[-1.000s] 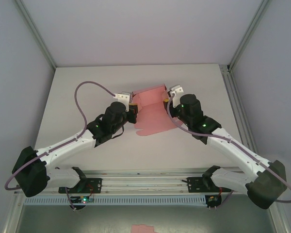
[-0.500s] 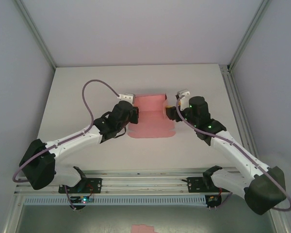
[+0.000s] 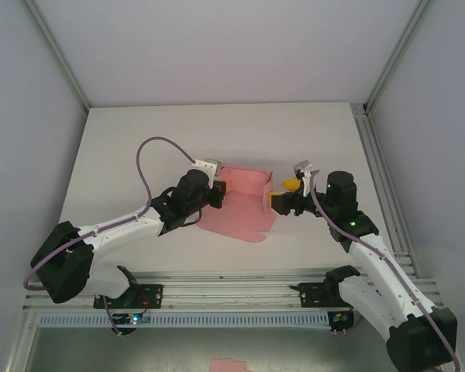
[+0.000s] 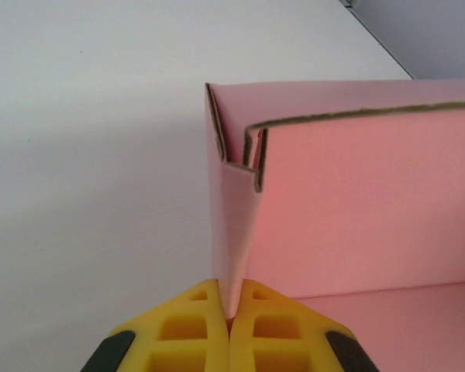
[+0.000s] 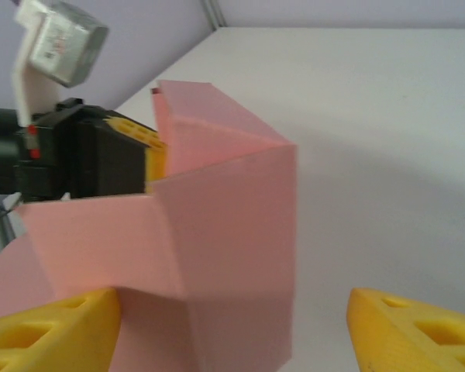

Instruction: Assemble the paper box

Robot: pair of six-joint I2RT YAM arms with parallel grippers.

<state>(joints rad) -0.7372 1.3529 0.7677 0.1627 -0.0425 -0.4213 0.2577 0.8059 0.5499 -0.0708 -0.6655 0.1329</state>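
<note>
Half-folded pink paper box (image 3: 244, 203) sitting mid-desk (image 3: 139, 147), an arm on each side

Nearest us, a flat flap of the box lies spread out on the desk toward the arm bases. Just past that, the left gripper (image 4: 231, 316) has its jaws clenched on the thin left wall, pinching the card edge-on. The right gripper (image 5: 232, 329) has its jaws released and spread wide at the box's right corner, with one yellow finger (image 5: 418, 333) well clear of the card. Furthest back, the rear wall stands upright.

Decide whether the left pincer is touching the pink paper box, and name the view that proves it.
Touching. The left wrist view shows the left pincer shut on an upright wall of the paper box, pinching the card.
</note>
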